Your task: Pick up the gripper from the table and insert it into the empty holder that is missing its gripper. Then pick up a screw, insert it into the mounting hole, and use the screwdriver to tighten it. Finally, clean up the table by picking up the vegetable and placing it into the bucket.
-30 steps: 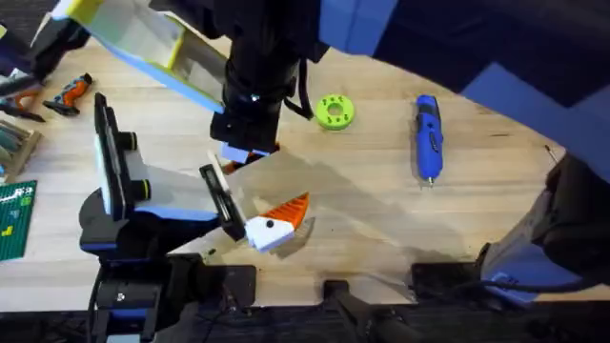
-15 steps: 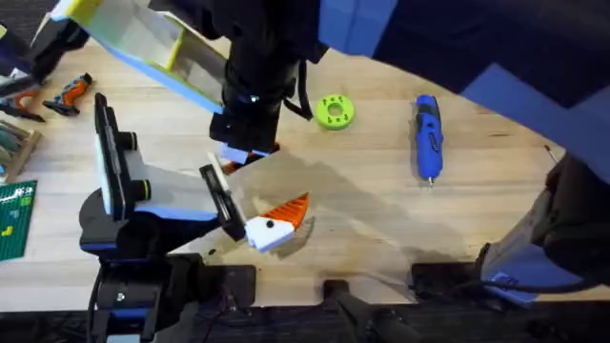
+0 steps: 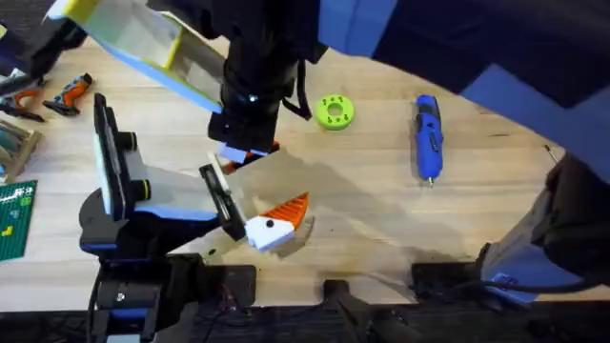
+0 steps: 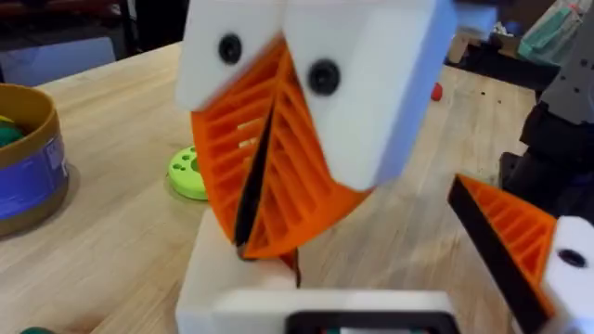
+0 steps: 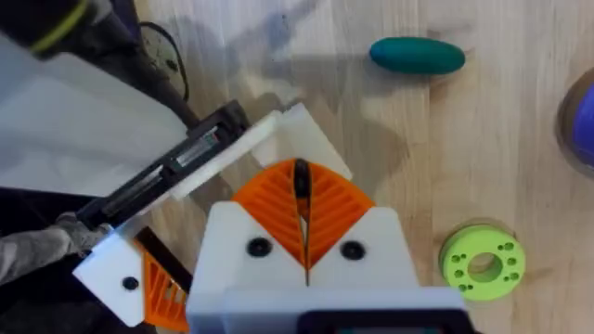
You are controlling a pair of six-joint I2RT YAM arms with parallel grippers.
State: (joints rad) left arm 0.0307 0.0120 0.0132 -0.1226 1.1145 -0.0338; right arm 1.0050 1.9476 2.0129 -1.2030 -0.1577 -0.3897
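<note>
- The right gripper [image 3: 244,151] hangs just left of centre in the overhead view. Its orange pads [image 5: 339,209] are pinched together on a thin, dark-edged sliver, the gripper [image 5: 302,178].
- That piece sits right at the white holder [image 5: 311,139], at the centre of the right wrist view. I cannot tell whether it is seated.
- The left gripper [image 3: 250,192] is spread wide, lower left of centre. One finger carries an orange tip [image 3: 289,211]; the other is the bare holder.
- The screwdriver [image 3: 428,138] lies flat on the table [image 3: 381,210], right of centre.
- A lime-green disc [image 3: 335,111] lies above centre.
- The vegetable [image 5: 418,56] lies on bare wood, upper right in the right wrist view.
- The bucket [image 4: 28,158] stands at the left edge of the left wrist view.
</note>
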